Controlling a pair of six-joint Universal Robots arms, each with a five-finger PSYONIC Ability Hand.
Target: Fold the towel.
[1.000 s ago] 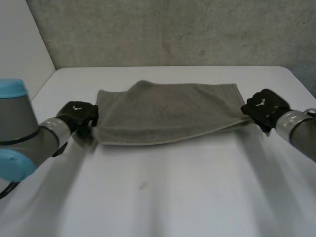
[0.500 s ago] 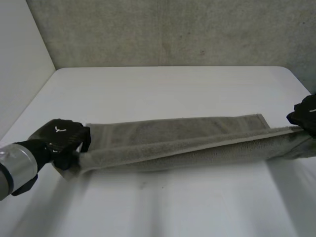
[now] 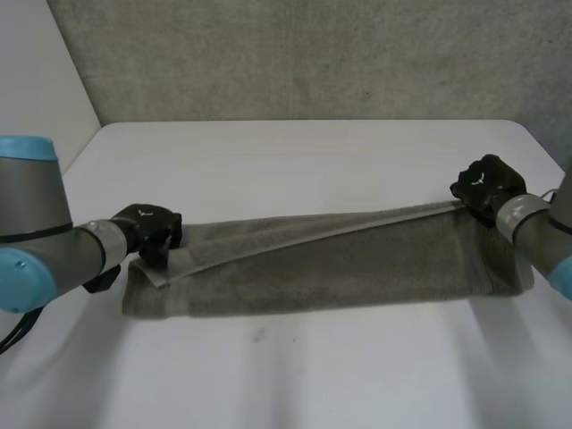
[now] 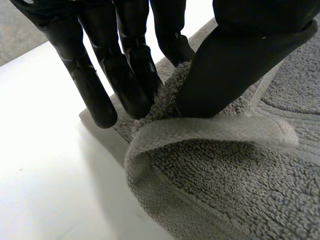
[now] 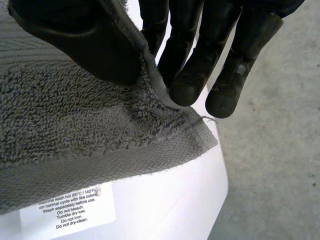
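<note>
- White table point(image 3: 295, 152) is sitting against a rough grey wall point(image 3: 313, 54), and a plain white panel point(image 3: 36, 80) is standing at its left side.
- Grey floor point(image 5: 280, 175) is showing past the table edge in the right wrist view.
- Grey terry towel point(image 3: 340, 268) is lying stretched across the table's middle as a long band. It seems doubled lengthwise, with a hemmed edge running diagonally over it.
- Left hand point(image 3: 150, 231) is sitting low at the towel's left end, thumb pinching the hemmed corner against the fingers point(image 4: 125, 75).
- Right hand point(image 3: 487, 183) is holding the far corner of the right end, thumb pressing the terry against the fingertips point(image 5: 190, 85).
- White care label point(image 5: 67, 207) is showing at the towel's edge near that corner.
</note>
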